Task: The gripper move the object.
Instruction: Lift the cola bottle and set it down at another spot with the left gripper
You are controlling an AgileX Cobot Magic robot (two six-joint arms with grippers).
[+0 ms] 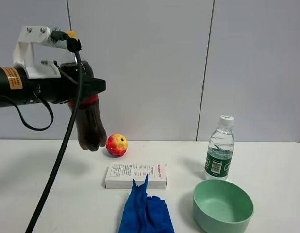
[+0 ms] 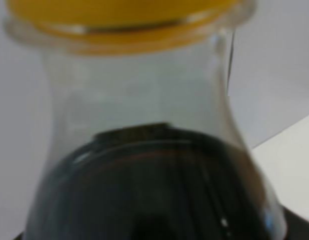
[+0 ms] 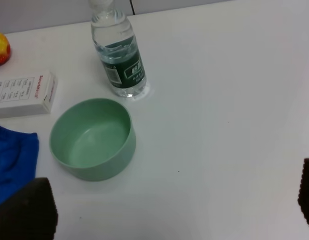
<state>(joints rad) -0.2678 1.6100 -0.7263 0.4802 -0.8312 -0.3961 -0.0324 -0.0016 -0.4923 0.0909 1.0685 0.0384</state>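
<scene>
The object, a cola bottle [image 1: 90,128] with dark liquid and a red label, hangs in the air at the left, slightly tilted, its base just left of a red-yellow ball. My left gripper [image 1: 93,88] is shut on its upper part. The left wrist view is filled by the bottle's clear neck [image 2: 139,100] and yellow-orange cap [image 2: 124,15]. My right gripper [image 3: 169,200] is out of the exterior high view. Its two dark fingertips [image 3: 24,210] stand far apart over bare table, open with nothing between them.
On the white table [image 1: 266,165] are a red-yellow ball [image 1: 116,145], a flat white box [image 1: 136,175], a blue cloth [image 1: 145,208], a green bowl [image 1: 223,205] and a green-labelled water bottle [image 1: 220,148]. A grey wall panel stands behind.
</scene>
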